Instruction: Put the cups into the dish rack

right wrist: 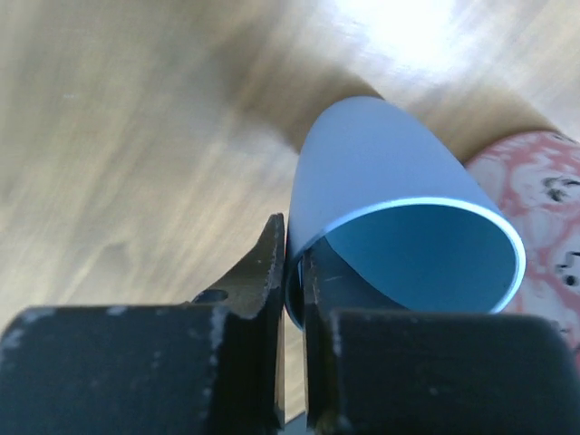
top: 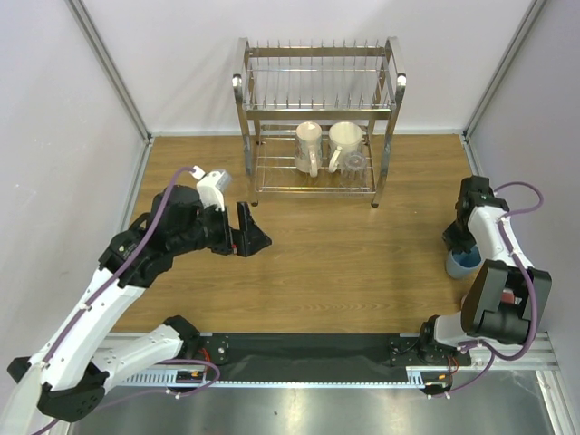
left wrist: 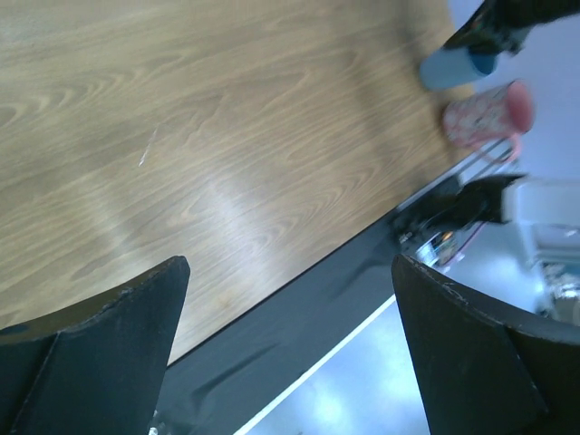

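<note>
The steel dish rack (top: 317,111) stands at the back centre. On its lower tier are two cream mugs (top: 309,145) (top: 344,138) and a clear glass tumbler (top: 355,163). My right gripper (top: 462,243) (right wrist: 292,258) is shut on the rim of the light blue cup (top: 466,264) (right wrist: 390,163) at the table's right edge, one finger inside and one outside. The pink mug (right wrist: 535,195) (left wrist: 485,113) is right beside the blue cup; my right arm hides it in the top view. My left gripper (top: 252,232) (left wrist: 290,272) is open and empty above the left-centre table.
White walls close in the table on the left, back and right. The right arm's elbow (top: 498,304) hangs over the near right corner. A black strip (top: 308,349) runs along the front edge by the arm bases.
</note>
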Controlling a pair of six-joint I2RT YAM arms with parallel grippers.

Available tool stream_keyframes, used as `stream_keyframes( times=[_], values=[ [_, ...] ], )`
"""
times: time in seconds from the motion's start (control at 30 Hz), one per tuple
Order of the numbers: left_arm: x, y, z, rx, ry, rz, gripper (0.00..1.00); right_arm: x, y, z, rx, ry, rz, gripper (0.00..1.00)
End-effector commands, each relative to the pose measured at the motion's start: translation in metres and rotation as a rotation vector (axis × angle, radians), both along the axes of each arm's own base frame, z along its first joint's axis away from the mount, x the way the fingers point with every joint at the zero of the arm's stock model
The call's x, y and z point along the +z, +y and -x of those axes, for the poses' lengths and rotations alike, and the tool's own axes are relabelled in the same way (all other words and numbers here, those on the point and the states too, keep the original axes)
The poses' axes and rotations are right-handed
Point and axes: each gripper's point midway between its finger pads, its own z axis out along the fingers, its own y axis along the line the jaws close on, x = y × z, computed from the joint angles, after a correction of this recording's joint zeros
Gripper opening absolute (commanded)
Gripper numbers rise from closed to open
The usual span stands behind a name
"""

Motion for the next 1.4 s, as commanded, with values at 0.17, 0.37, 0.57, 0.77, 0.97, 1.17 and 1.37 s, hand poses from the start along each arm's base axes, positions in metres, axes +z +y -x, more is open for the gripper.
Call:
stream_keyframes(
  times=[0.17,0.37,0.57,0.77,0.97,1.17,1.37],
  values=[
    [0.077,-0.029,-0.029,0.113,-0.111,0.393,1.0,0.149,0.118,-0.094,0.166,-0.571,-0.398,0.0],
    [0.12,-0.025,-0.051,0.222,-0.228,0.573,0.99,0.243,0.208,-0.087,0.272,-0.861,-0.913,0.0],
    [0.153,-0.033,-0.058,0.197,-0.352,0.698,0.96,0.307,0.299,-0.055,0.499,-0.904,-1.298,0.0],
    [0.174,-0.036,-0.062,0.183,-0.478,0.693,1.0,0.369,0.351,-0.025,0.674,-0.96,-1.564,0.0],
    [0.174,-0.043,-0.067,0.21,-0.48,0.688,1.0,0.398,0.367,-0.024,0.761,-1.011,-1.657,0.0],
    [0.18,-0.05,-0.076,0.252,-0.505,0.712,1.0,0.415,0.372,-0.018,0.767,-1.079,-1.785,0.0],
    [0.189,-0.052,-0.079,0.264,-0.574,0.691,1.0,0.426,0.378,-0.009,0.786,-1.084,-1.849,0.0]
  ],
)
